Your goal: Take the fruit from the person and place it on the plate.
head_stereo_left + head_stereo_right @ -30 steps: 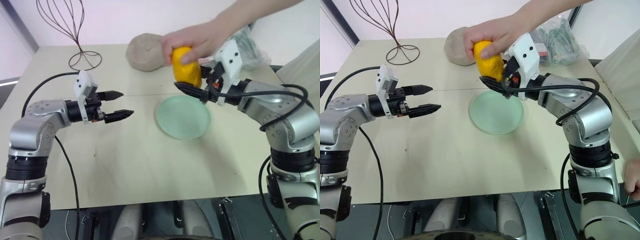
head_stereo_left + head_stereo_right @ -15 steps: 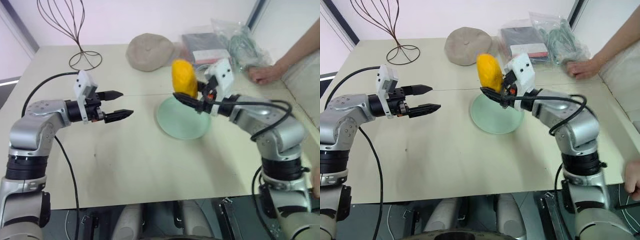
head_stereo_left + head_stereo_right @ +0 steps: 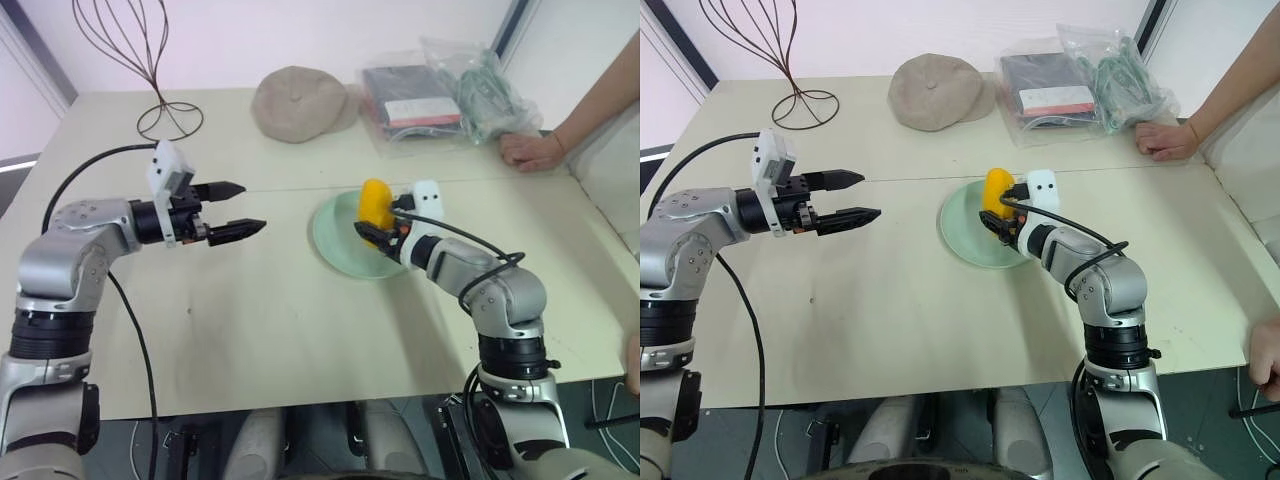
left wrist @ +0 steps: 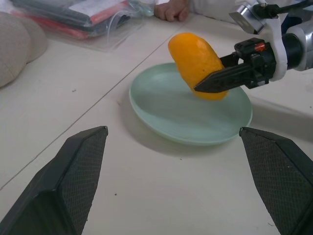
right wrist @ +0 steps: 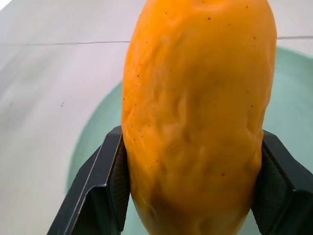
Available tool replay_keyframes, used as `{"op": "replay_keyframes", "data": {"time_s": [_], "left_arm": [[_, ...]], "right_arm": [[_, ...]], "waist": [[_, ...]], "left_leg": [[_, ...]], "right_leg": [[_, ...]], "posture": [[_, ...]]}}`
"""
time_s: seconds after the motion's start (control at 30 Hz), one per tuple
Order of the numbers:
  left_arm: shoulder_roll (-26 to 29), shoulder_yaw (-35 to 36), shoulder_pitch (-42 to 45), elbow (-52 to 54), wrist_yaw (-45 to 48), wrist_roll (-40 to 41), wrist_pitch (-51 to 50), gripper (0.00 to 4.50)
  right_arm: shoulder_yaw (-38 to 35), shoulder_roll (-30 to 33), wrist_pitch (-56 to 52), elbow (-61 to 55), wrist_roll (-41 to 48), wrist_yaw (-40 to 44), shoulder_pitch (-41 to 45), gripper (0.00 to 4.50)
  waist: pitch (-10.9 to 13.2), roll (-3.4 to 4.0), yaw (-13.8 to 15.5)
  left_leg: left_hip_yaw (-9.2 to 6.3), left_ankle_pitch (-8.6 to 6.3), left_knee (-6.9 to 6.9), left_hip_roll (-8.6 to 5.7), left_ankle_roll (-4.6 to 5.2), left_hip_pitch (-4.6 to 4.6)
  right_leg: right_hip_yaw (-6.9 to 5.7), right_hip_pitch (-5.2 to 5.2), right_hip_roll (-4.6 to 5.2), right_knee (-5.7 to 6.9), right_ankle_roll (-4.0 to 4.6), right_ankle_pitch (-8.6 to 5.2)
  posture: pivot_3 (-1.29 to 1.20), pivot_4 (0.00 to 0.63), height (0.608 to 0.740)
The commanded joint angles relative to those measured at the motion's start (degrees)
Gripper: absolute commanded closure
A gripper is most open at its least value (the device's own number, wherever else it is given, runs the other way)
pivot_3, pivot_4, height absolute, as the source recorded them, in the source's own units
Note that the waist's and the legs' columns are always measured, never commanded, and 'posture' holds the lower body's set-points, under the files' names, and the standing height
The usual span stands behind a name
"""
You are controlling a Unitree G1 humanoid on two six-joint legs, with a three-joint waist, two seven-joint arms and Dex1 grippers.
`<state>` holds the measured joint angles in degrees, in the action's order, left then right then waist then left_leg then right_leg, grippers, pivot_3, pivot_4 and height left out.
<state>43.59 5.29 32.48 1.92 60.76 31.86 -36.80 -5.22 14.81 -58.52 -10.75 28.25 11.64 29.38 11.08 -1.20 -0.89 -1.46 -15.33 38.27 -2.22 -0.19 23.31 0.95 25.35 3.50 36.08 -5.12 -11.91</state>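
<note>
1. While the right gripper [image 3: 374,232] clamps the fruit [image 3: 375,203] over the plate [image 3: 340,243], the head views show the fruit standing nearly upright, its long axis tipped a little, its upper end pointing up and away from the robot. The left gripper [image 3: 236,210] hangs above the table [image 3: 250,330], well apart from the plate, fingers spread and holding nothing. The person [image 3: 533,151] rests a hand on the table's far right edge, near the plastic bags [image 3: 440,92]. A beige cap [image 3: 297,102] and a wire stand [image 3: 150,60] sit farther back.
2. Seen from the left wrist, the fruit leans above the plate's middle, its lower end at or just over the surface; contact cannot be told.
3. Seen from the right wrist, both black fingers [image 5: 93,196] press the fruit's flanks near its lower end.
</note>
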Motion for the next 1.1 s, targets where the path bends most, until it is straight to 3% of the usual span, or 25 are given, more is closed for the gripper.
{"op": "replay_keyframes", "data": {"time_s": [0.03, 0.27, 0.37, 0.43, 0.57, 0.7, 1.1], "left_arm": [[0.67, 0.63, 1.41, 1.36, -0.06, 0.21, 0.15, 0.00], [0.56, 0.56, 1.40, 1.38, -0.03, 0.25, 0.00, 0.00], [0.50, 0.54, 1.42, 1.33, -0.05, 0.24, -0.02, 0.00], [0.52, 0.61, 1.33, 1.43, -0.06, 0.31, -0.06, 0.00], [0.39, 0.64, 1.42, 1.39, -0.10, 0.39, -0.11, 0.00], [0.28, 0.56, 1.62, 1.38, 0.05, 0.51, -0.14, 0.00], [1.24, -0.48, 0.61, 1.48, 3.32, 0.46, -0.05, 0.00]], "right_arm": [[-0.97, -0.17, 0.21, -0.20, -0.78, -0.96, 0.13, 2.04], [-0.45, -0.47, -0.97, -1.23, -0.79, -1.21, -0.53, 2.04], [-0.14, -0.50, -1.40, -2.00, -0.74, -1.08, -0.83, 0.56], [0.07, -0.07, -1.53, -2.48, -0.87, -0.93, -0.70, 0.04], [1.60, 2.50, -0.84, -3.90, -1.81, 0.73, -0.24, 0.04], [3.39, 10.09, -0.02, -9.88, -1.93, 6.12, 0.35, 0.04], [-13.41, 30.22, -8.57, -26.97, 13.70, 20.23, -1.83, 0.04]], "waist": [[0.00, 0.00, -0.03], [0.00, 0.00, -0.07], [0.00, 0.00, -0.08], [0.00, 0.00, -0.08], [0.00, 0.00, -0.09], [0.00, 0.01, 0.08], [0.00, 0.00, 0.20]], "left_leg": [[0.00, 0.00, 0.00, 0.00, 0.00, 0.00], [0.00, 0.00, 0.00, 0.00, 0.00, 0.00], [0.00, 0.00, 0.00, 0.00, 0.00, 0.00], [0.00, 0.00, 0.00, 0.00, 0.00, 0.00], [0.00, 0.00, 0.00, 0.00, 0.00, 0.00], [0.01, 0.00, 0.00, -0.02, 0.00, 0.00], [-0.01, -0.01, 0.00, 0.01, 0.01, 0.01]], "right_leg": [[0.00, 0.00, 0.00, 0.00, 0.00, 0.00], [0.00, 0.00, -0.05, 0.00, 0.00, 0.00], [0.00, 0.00, -0.06, 0.00, 0.00, 0.00], [0.00, 0.00, -0.06, 0.00, 0.00, 0.00], [0.00, 0.00, -0.06, 0.00, 0.00, 0.00], [-0.02, -0.02, -0.04, -0.01, 0.00, 0.00], [-0.03, -0.06, -0.01, -0.07, -0.01, -0.01]], "posture": [[0.00, 0.150, 0.740], [0.00, 0.150, 0.740], [0.00, 0.150, 0.740], [0.00, 0.150, 0.740], [0.00, 0.150, 0.740], [0.00, 0.150, 0.740], [0.00, 0.150, 0.740]]}}
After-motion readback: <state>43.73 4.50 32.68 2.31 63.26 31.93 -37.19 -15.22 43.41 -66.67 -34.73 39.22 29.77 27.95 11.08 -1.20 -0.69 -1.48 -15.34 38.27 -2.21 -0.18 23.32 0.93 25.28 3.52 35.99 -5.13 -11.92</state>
